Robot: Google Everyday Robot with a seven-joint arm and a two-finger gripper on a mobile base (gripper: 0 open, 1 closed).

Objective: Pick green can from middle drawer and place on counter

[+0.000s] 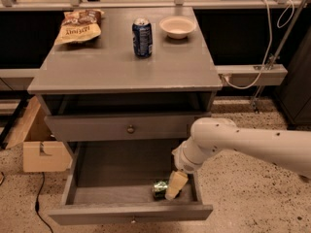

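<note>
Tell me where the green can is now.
In the camera view, the green can sits in the open middle drawer, near its front edge, right of centre, with the gripper at its right.
</note>
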